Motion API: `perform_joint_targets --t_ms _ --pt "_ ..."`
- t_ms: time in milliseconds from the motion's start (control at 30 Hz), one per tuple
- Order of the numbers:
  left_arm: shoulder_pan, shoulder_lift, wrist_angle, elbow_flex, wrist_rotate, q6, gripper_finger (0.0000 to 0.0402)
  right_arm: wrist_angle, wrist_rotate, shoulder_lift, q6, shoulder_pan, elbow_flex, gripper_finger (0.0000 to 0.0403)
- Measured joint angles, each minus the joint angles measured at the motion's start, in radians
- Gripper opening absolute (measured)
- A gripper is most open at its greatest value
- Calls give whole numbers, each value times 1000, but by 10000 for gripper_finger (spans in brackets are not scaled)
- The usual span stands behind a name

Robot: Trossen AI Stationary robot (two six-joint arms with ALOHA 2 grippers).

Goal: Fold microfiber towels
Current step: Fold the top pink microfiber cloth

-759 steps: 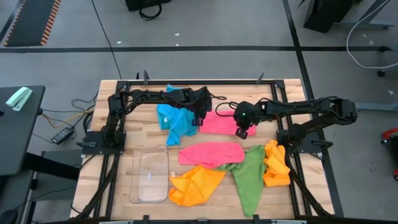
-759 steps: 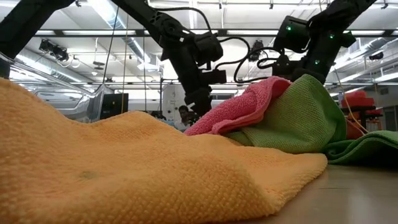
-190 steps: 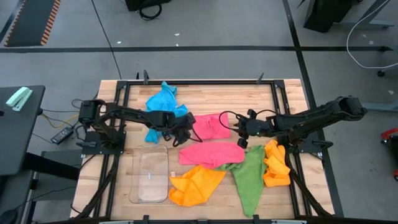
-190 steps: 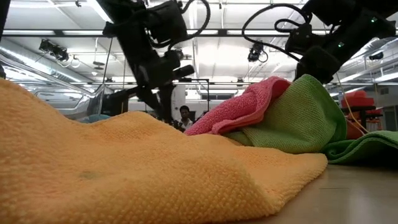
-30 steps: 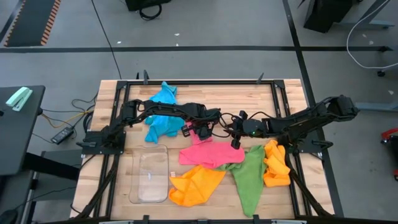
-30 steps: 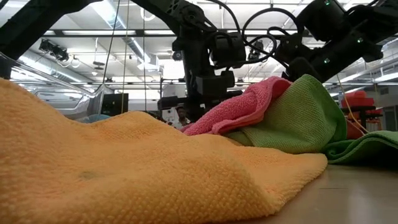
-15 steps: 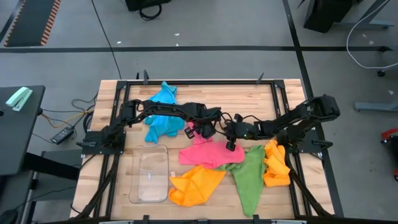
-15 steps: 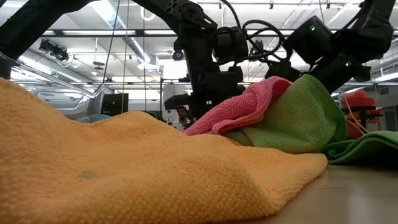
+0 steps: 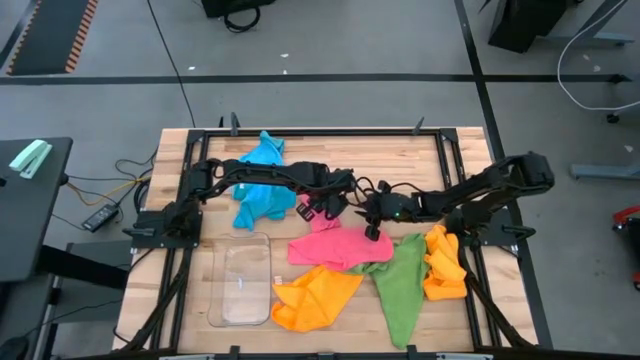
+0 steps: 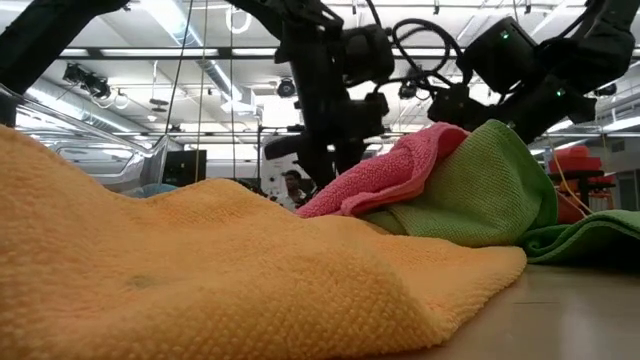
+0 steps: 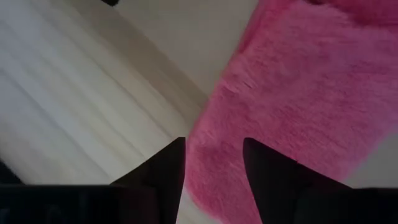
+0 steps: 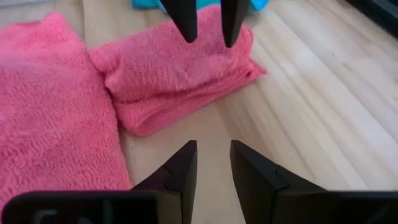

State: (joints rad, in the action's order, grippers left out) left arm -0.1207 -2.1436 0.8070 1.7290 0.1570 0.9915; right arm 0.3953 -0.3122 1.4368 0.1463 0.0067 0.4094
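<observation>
A wooden tabletop [image 9: 470, 150] is seen, and on it several towels are laid: a blue towel [image 9: 258, 190] toward the far left, a folded pink towel [image 12: 180, 74] near the middle, a flat pink towel [image 9: 335, 246], two orange towels [image 9: 310, 297] [image 9: 443, 263] and a green towel [image 9: 400, 285] toward the near edge. A clear tray [image 9: 240, 282] is placed near the near-left corner.

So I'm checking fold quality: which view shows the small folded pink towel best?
The right wrist view: the folded pink towel shows whole. The left wrist view shows a large part, but close up and dark, the high view hides most under the arms, the low view none.
</observation>
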Motion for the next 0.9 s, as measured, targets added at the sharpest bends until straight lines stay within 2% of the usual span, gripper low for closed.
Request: perform_joint_targets --t_ms 167,267,467,700,833,900 --pt "-7 26 54 0 -4 -161 152 -52 0 -53 -16 0 0 106" --pt "-27 27 81 -1 -56 -278 135 -47 10 -72 -29 0 0 106" --pt "-91 -1 88 -2 -101 -456 102 154 98 -35 -77 1 0 106" --pt "-107 -22 77 -2 -142 -509 77 357 111 78 -91 1 0 106" --pt "-108 -25 71 -2 -282 -504 61 419 130 140 -95 1 0 106" --pt "-108 -25 61 -2 -304 -493 48 414 131 152 -95 1 0 106"
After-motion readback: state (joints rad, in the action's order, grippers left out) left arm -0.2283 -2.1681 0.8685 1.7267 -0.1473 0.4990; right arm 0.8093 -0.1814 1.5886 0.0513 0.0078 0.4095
